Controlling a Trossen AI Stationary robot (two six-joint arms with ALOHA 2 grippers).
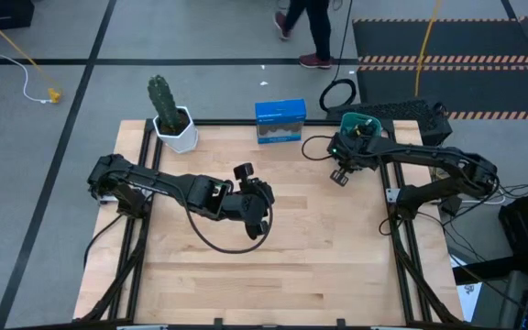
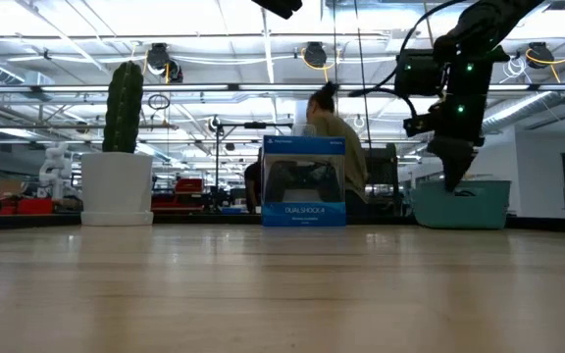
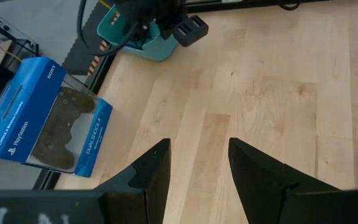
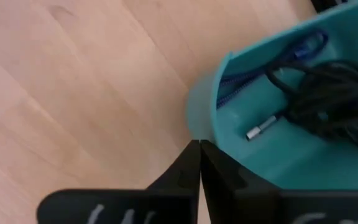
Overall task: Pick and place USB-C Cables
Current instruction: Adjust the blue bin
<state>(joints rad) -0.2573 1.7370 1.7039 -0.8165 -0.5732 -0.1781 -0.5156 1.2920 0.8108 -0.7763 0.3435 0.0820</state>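
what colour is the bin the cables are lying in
Teal. The bin shows best in the right wrist view, with black and blue-purple USB-C cables inside it.

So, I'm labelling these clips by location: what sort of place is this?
Probably a robotics lab or industrial workshop: exposed ceiling beams and lights, hazard-striped floor mats, and a white robot behind the wooden table.

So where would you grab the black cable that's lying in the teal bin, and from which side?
Probably from above, through the bin's open top, its walls blocking any sideways approach. Pinch the black cable across its bunched coils, which give more bulk than the thin end with the silver plug. The right hand, shut, sits at the bin's rim.
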